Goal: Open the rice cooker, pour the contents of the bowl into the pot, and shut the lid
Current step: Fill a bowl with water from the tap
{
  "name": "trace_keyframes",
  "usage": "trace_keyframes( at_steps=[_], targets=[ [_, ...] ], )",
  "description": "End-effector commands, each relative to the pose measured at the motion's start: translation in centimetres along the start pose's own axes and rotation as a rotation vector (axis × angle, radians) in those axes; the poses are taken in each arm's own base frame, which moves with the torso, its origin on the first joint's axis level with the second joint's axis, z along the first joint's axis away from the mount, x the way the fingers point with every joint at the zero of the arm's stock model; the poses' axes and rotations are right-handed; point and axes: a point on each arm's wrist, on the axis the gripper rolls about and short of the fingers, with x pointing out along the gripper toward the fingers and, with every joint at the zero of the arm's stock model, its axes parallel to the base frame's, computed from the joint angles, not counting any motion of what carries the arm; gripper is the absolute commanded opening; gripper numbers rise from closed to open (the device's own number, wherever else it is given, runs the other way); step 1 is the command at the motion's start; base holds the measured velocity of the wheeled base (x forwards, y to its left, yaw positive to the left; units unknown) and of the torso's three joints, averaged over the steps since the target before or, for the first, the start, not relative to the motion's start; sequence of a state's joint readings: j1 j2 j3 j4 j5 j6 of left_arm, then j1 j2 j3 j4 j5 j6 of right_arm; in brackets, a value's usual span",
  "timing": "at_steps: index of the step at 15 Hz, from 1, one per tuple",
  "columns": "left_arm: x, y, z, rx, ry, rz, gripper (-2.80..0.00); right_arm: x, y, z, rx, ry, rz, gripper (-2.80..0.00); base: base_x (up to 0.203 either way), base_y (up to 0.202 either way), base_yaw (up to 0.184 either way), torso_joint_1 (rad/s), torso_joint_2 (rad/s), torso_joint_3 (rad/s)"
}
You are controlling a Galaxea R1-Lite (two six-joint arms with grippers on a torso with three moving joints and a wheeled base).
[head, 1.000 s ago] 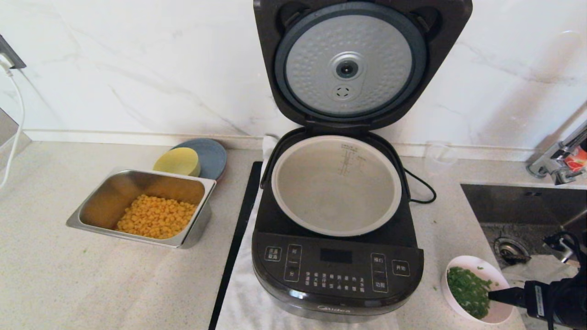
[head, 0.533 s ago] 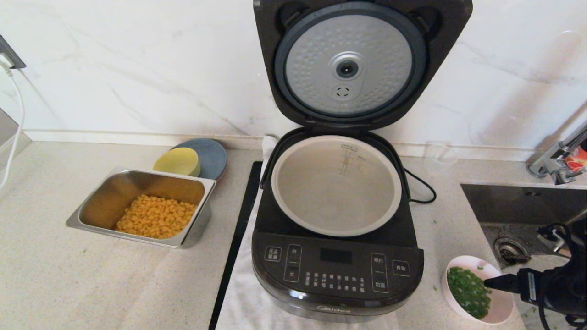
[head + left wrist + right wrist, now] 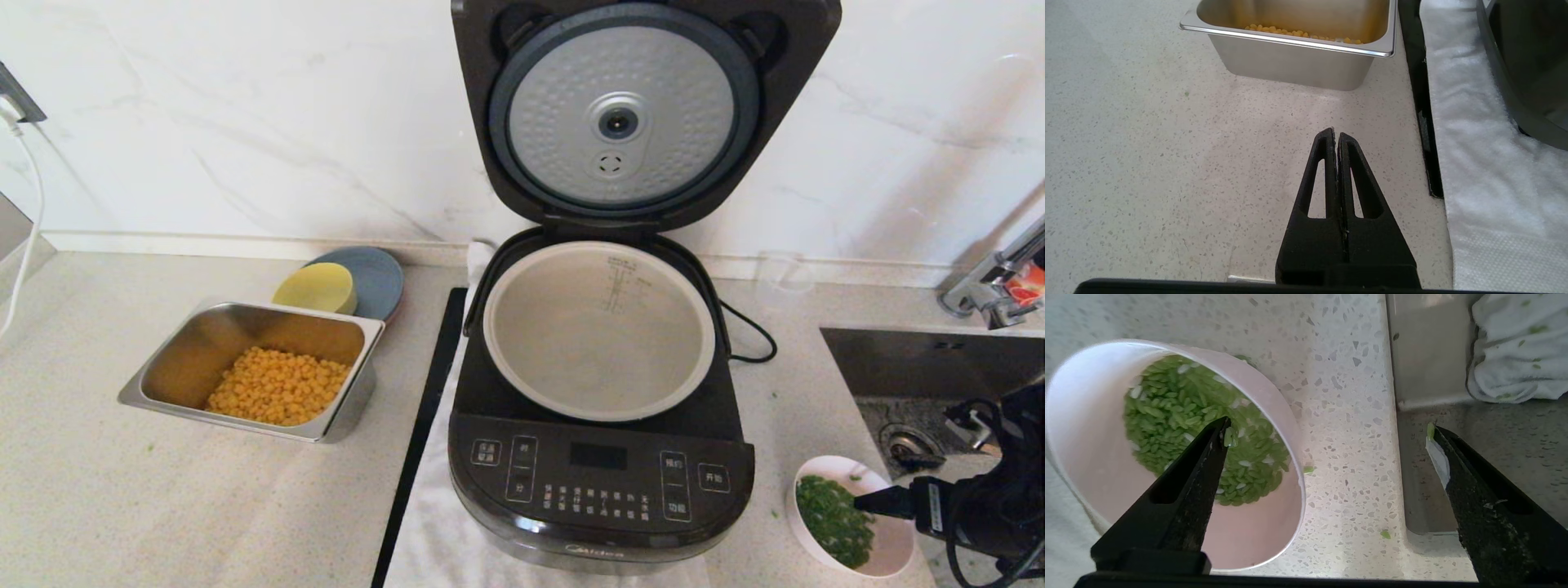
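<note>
Right end effector (image 3: 1327,428) spread, straddling bowl (image 3: 1081,416) rim, lid (image 3: 624,114) upright

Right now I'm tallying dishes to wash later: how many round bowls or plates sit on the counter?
3: a pale pink bowl of chopped greens right of the black rice cooker; a yellow bowl on a blue-grey plate left of it. Others may be hidden.

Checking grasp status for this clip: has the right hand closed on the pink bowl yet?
No: the right hand is wide open, one finger over the green bits inside the bowl, the other outside its rim.
</note>
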State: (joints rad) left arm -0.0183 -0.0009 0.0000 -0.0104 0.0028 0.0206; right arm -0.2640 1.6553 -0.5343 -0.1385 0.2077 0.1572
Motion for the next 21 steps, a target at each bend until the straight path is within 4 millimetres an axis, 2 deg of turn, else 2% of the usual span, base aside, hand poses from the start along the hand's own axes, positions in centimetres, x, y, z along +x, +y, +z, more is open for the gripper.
trace_keyframes(
  at_steps=[1, 8, 9, 10, 21],
  targets=[
    [0.1, 0.0, -0.2, -0.001, 0.007, 0.0, -2.8, 0.5, -0.3, -0.1, 0.009, 0.02, -0.007, 0.0, 0.0, 0.0, 0.0, 0.0, 0.0, 0.0],
    [0.1, 0.0, -0.2, 0.001, 0.007, 0.0, -2.8, 1.3, -0.5, 0.0, 0.01, 0.024, -0.015, 0.0, 0.0, 0.0, 0.0, 0.0, 0.0, 0.0],
    [0.1, 0.0, -0.2, -0.001, 0.007, 0.0, -2.8, 1.3, -0.5, 0.0, 0.01, 0.026, -0.015, -1.25, 0.0, 0.0, 0.0, 0.0, 0.0, 0.0],
    [0.1, 0.0, -0.2, 0.001, 0.007, 0.0, -2.8, 1.4, -0.5, 0.0, 0.011, 0.03, -0.016, -2.8, 0.0, 0.0, 0.0, 0.0, 0.0, 0.0],
    [0.1, 0.0, -0.2, 0.001, 0.007, 0.0, -2.8, 1.6, -0.5, -0.5, 0.014, 0.051, -0.014, -2.8, 0.0, 0.0, 0.0, 0.0, 0.0, 0.0]
  ],
)
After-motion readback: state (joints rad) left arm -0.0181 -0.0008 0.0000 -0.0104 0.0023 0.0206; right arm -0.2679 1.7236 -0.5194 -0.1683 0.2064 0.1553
